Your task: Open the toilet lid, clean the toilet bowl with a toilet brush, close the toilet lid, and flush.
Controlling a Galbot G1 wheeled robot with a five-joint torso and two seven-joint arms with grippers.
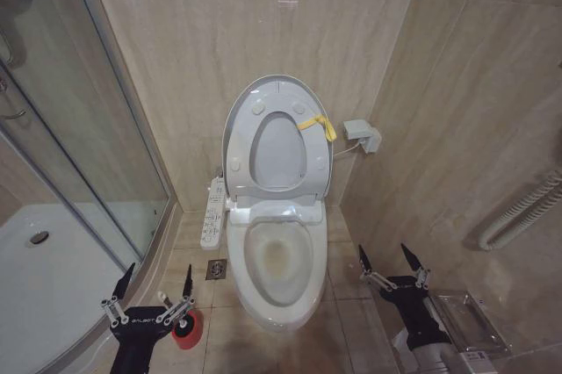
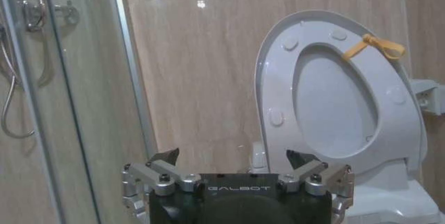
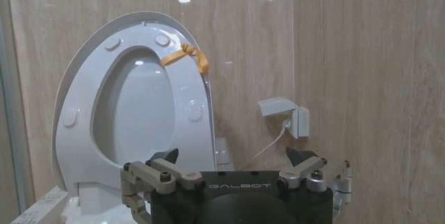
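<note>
White plastic toilet lid (image 1: pixel 263 97) stands raised against the wall at 12 o'clock, seat ring up with it, a yellow strap (image 1: pixel 318 125) tied near its top. Toilet bowl (image 1: pixel 277 260) lies exposed below, stained inside, long axis running 12 to 6. My left gripper (image 1: pixel 154 291) hangs at 8 o'clock of the bowl, fingers spread, nothing held. Just at its 3 o'clock sits the red holder (image 1: pixel 187 328); I judge the toilet brush (image 1: pixel 164 300) stands in it. Left arm is nearer. My right gripper (image 1: pixel 391 267) waits at 4 o'clock, also spread and empty.
</note>
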